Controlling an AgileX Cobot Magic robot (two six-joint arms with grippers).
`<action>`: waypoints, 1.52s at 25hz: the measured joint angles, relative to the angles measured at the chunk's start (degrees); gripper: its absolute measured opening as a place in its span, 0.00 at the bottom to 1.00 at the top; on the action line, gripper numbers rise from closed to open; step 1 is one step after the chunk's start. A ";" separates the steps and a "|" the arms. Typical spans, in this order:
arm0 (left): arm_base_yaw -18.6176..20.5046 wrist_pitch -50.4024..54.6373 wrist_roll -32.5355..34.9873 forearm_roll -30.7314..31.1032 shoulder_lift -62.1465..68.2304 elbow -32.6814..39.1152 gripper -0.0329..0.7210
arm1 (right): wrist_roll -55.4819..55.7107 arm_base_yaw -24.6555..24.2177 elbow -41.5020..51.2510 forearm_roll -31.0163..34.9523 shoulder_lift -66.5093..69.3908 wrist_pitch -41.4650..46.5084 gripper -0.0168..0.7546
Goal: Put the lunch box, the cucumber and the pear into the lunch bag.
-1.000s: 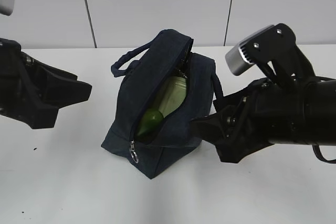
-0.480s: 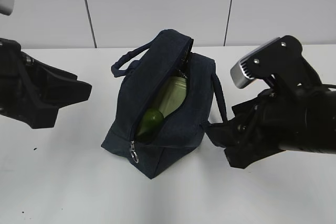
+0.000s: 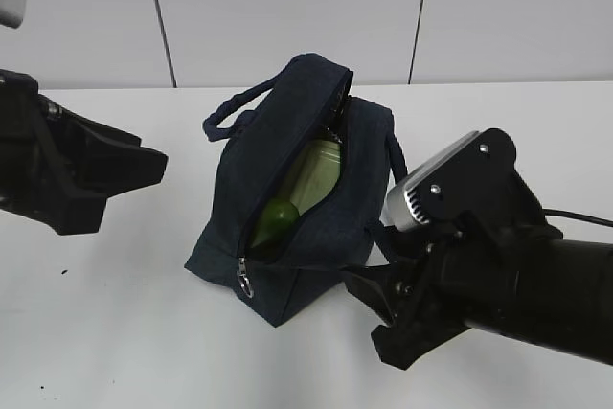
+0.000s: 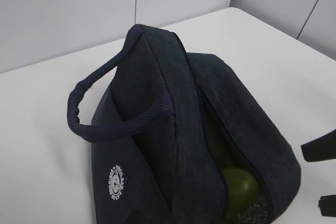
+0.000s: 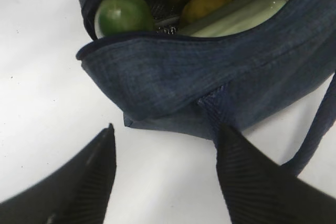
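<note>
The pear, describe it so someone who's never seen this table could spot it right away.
Find the navy lunch bag standing mid-table with its top unzipped. Inside the opening lie three things: the cucumber at one end, the pale green lunch box, and between them, deeper in, the pear. It is the only yellow-orange item; its neighbours are green.

Light was bright, even and diffuse, casting only soft shadows on the white table (image 3: 144, 332). The right gripper's fingertips (image 5: 94, 182) were blurred close to the lens; the lunch bag's (image 4: 157, 129) interior stayed dim.
</note>
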 joint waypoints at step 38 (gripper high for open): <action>0.00 -1.40 0.00 -5.17 0.00 0.00 0.36 | 21.77 5.15 -13.77 -18.30 32.63 -17.49 0.45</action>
